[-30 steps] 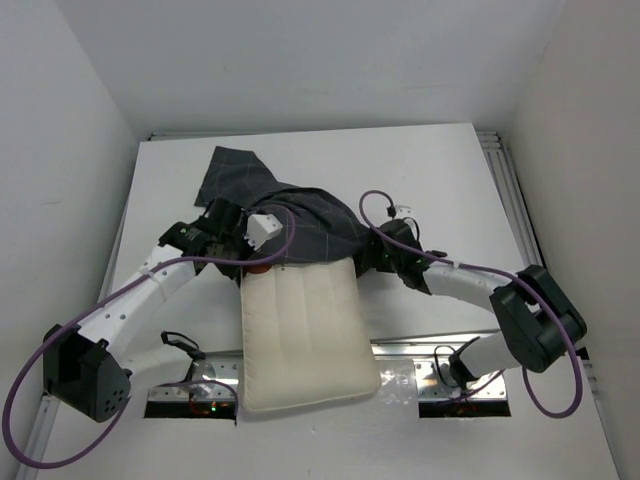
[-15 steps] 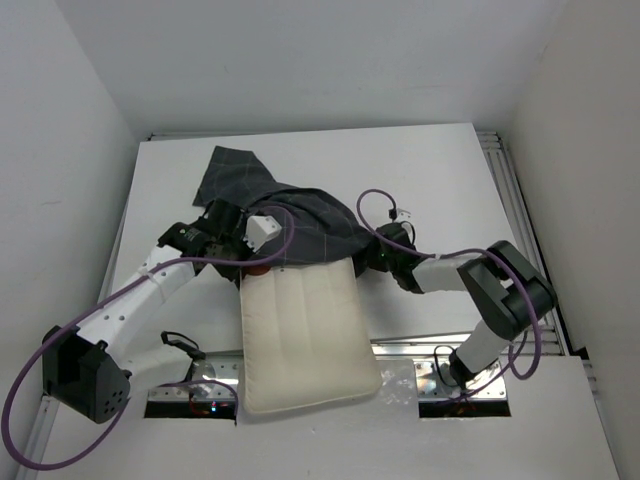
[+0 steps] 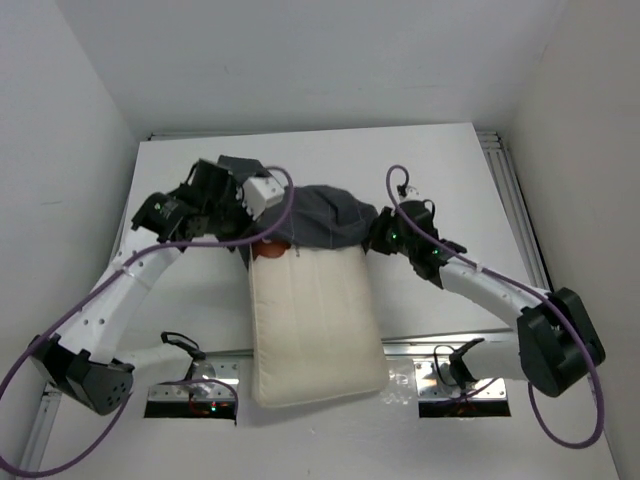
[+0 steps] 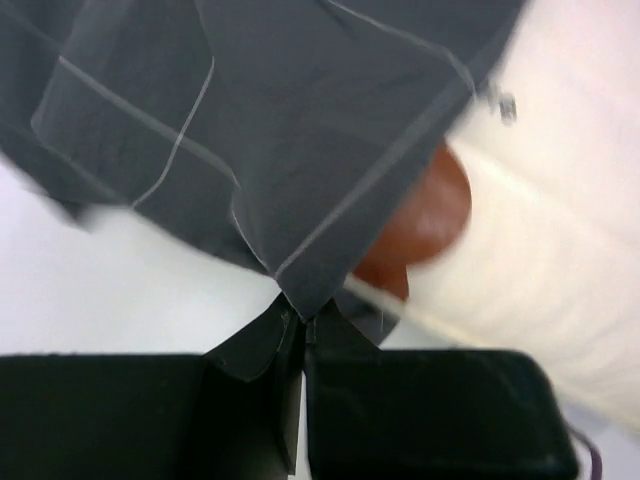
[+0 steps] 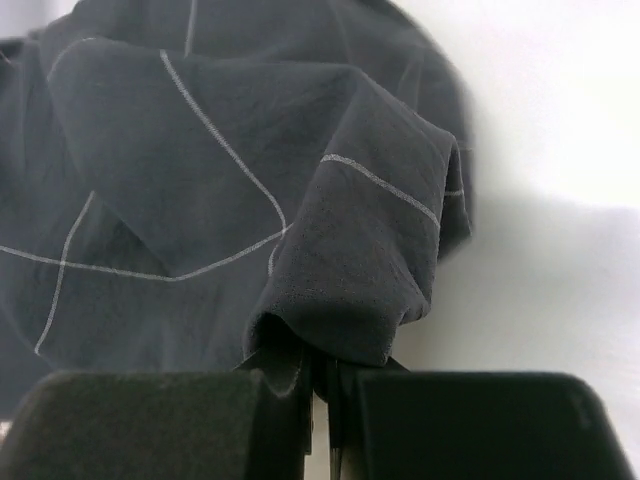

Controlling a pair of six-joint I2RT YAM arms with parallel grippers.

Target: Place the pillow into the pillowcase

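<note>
- Mostly undone: the pillow (image 3: 315, 320) lies on the table (image 3: 450, 170), with most of its length bare.
- Left gripper (image 4: 303, 325) is clamped on the pillowcase (image 3: 320, 215) hem by the pillow's left corner, and right gripper (image 5: 318, 365) pinches a fold on the right.
- Only the far end is under the cloth (depth unclear); the bunched pillowcase has yet to come down over the rest.
</note>
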